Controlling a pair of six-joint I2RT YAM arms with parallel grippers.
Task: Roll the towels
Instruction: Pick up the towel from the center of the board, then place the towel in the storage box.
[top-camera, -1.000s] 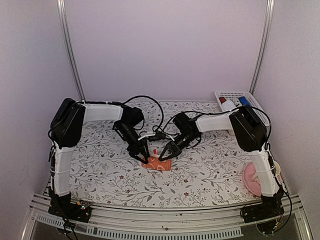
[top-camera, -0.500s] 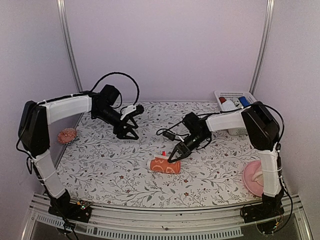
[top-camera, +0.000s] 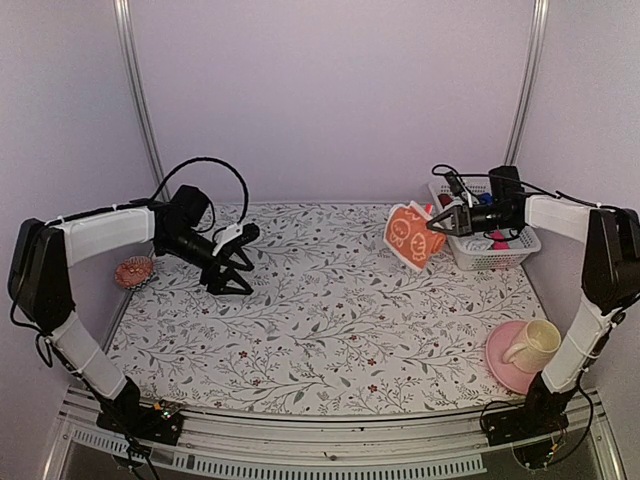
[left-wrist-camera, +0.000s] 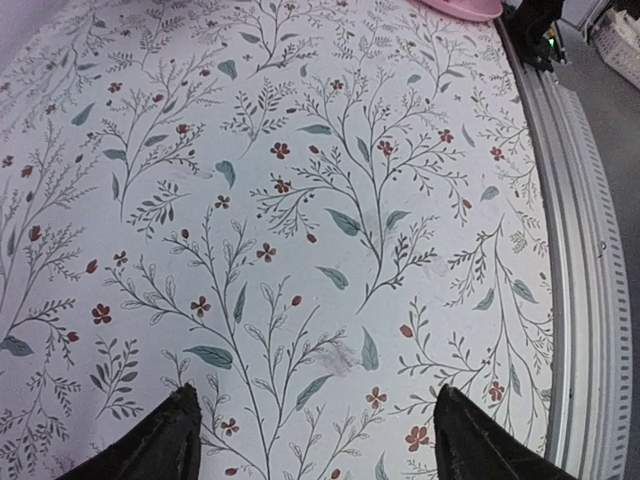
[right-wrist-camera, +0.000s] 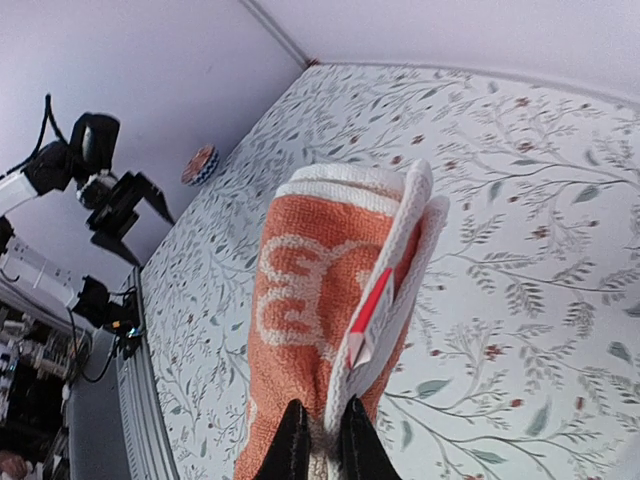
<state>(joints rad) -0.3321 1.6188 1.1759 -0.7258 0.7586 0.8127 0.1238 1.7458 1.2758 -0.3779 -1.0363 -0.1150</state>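
Note:
The orange-red towel (top-camera: 410, 234) with white prints hangs rolled from my right gripper (top-camera: 436, 226), lifted above the table at the back right beside the white basket (top-camera: 490, 250). In the right wrist view the towel (right-wrist-camera: 320, 300) fills the middle, and the jaws pinch its white edge at the bottom (right-wrist-camera: 320, 445), below the red tag. My left gripper (top-camera: 232, 262) is open and empty over the table's left side; its two fingertips (left-wrist-camera: 165, 440) stand wide apart over bare tablecloth. The light blue towel is out of view.
The basket holds rolled cloths. A pink saucer (top-camera: 503, 368) with a cream cup (top-camera: 530, 345) sits at the front right. A small red patterned object (top-camera: 132, 271) lies at the left wall. The floral tablecloth (top-camera: 330, 320) covers the table.
My right gripper has carried the rolled orange-red towel from the table's middle up and back to the right, beside the basket. My left arm has drawn back a little to the left.

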